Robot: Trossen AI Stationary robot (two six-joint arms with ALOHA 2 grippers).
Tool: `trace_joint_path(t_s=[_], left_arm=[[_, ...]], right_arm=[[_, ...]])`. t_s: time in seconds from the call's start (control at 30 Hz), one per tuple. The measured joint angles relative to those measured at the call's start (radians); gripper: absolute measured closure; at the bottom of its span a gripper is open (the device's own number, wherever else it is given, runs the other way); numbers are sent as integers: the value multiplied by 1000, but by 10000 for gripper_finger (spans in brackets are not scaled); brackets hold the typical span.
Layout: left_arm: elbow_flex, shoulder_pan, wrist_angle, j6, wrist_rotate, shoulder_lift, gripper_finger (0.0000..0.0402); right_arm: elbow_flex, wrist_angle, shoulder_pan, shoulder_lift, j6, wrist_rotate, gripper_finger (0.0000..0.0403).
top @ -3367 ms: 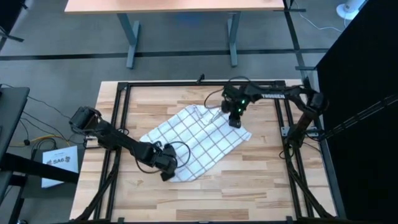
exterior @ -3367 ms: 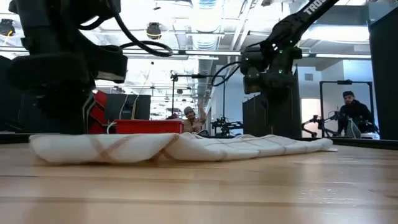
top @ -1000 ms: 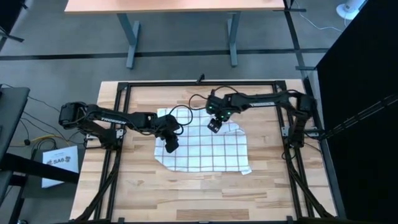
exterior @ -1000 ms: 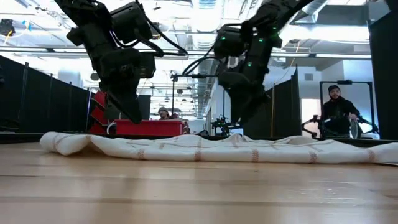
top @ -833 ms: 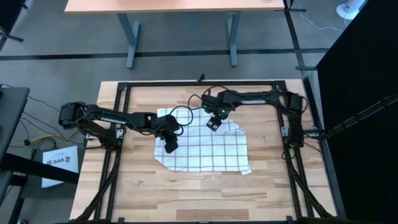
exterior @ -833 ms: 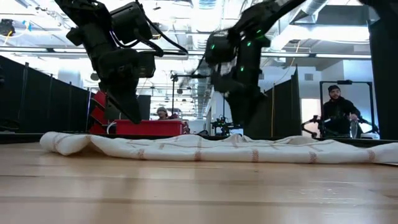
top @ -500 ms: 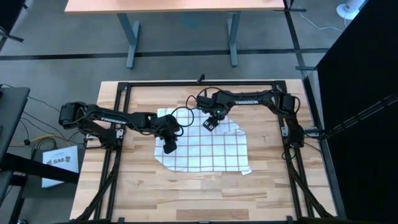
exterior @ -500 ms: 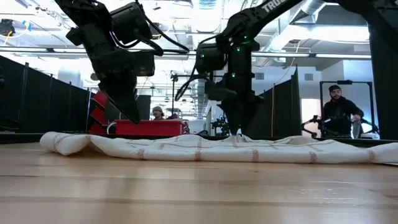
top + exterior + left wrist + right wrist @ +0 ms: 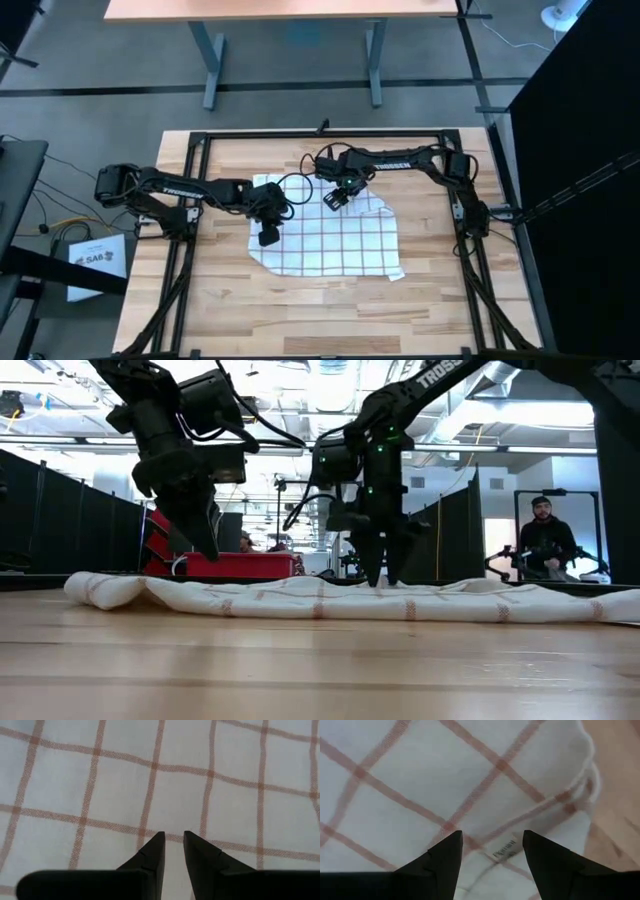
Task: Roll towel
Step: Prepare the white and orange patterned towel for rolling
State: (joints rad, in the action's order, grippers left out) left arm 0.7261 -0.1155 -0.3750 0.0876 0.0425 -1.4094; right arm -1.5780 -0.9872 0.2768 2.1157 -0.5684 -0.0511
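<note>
The right gripper (image 9: pixel 492 851) — fingers spread — hangs over the towel's (image 9: pixel 445 785) tagged edge.

This is a robotics lab or large workshop hall. In the high view, a wooden tabletop (image 9: pixel 330 300) sits inside a black metal frame (image 9: pixel 190 200) on a grey floor, with loose cables (image 9: pixel 40 215) at the left edge and another desk (image 9: pixel 290 10) along the top. The low view looks level across the wood into an open hall: ceiling ducts and strip lights (image 9: pixel 320 385) at the top, black partition panels (image 9: pixel 60 510) at the left, a red case (image 9: pixel 240 563) in the middle, and a person (image 9: pixel 545 540) at the right beside further equipment.
</note>
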Motion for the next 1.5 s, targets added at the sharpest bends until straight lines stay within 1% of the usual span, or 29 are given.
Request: trace_joint_path(t_s=[0.13,0.2,0.5,0.57,0.63,0.7,0.77,1.07,1.2,1.33,1.43,1.5], left_arm=[[0,-7,-2,-16,0,0,345],[0,-9,-1,-17,0,0,345],[0,-9,-2,-29,0,0,345],[0,-9,-2,-29,0,0,345],[0,-9,-2,-29,0,0,345],[0,-9,-2,-29,0,0,345],[0,-9,-2,-29,0,0,345],[0,-9,-12,-31,0,0,345],[0,-9,-12,-36,0,0,345],[0,-9,-12,-41,0,0,345],[0,-9,-12,-43,0,0,345],[0,-9,-12,-43,0,0,345]], right_arm=[[0,-2,8,1,-2,0,226],[0,-9,15,1,-2,0,243],[0,-16,20,1,16,24,369],[0,-5,20,1,12,26,390],[0,13,20,1,3,39,399],[0,33,20,1,2,49,395],[0,39,17,1,1,50,380],[0,32,25,1,-18,48,265],[0,23,27,0,-18,46,228],[21,48,33,-1,-19,46,210],[54,52,34,-1,-38,45,210],[67,54,34,-3,-41,45,216]])
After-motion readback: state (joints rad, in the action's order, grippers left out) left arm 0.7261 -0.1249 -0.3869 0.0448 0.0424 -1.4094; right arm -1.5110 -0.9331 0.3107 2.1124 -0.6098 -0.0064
